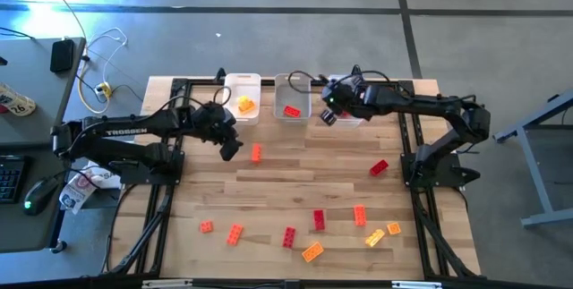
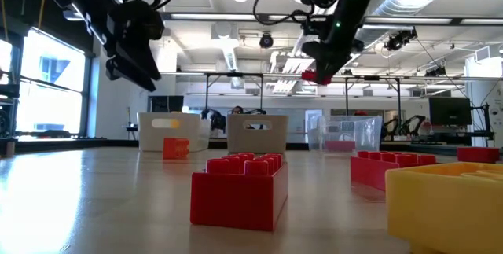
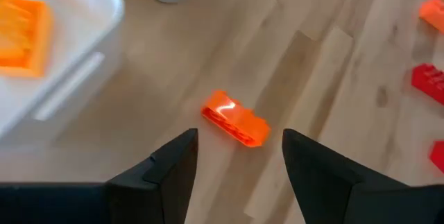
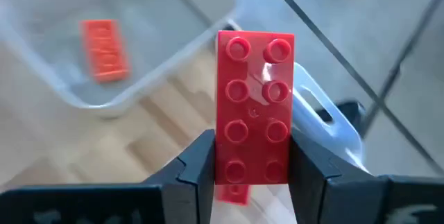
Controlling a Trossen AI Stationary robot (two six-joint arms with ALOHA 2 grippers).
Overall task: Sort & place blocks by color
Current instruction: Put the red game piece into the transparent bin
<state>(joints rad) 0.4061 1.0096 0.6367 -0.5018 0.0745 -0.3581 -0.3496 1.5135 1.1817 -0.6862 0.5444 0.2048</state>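
Note:
My right gripper (image 1: 328, 114) hangs high over the far edge, between the grey bin (image 1: 291, 97) and the clear bin (image 4: 320, 112), shut on a red block (image 4: 254, 106). My left gripper (image 3: 239, 158) is open and hovers above an orange-red block (image 3: 236, 120) that lies on its side on the table in front of the white bin (image 1: 243, 95); its fingers touch nothing. The white bin holds a yellow-orange block (image 1: 244, 105). An orange-red block (image 4: 105, 49) lies in the grey bin. Several more blocks lie near the table's near edge. My right gripper pinches the red block by its two long sides, at its lower half (image 4: 253, 161), between the two fingers. The studded face looks toward the wrist camera and the block sticks out past the fingertips. It is lifted clear, well above the bins (image 2: 311, 75).
The three bins stand in a row along the far edge. A red block (image 1: 379, 167) lies right of centre. Red, orange-red and yellow-orange blocks (image 1: 319, 220) (image 1: 235, 233) (image 1: 312, 251) are scattered near the near edge. Bare wood lies in the table's middle.

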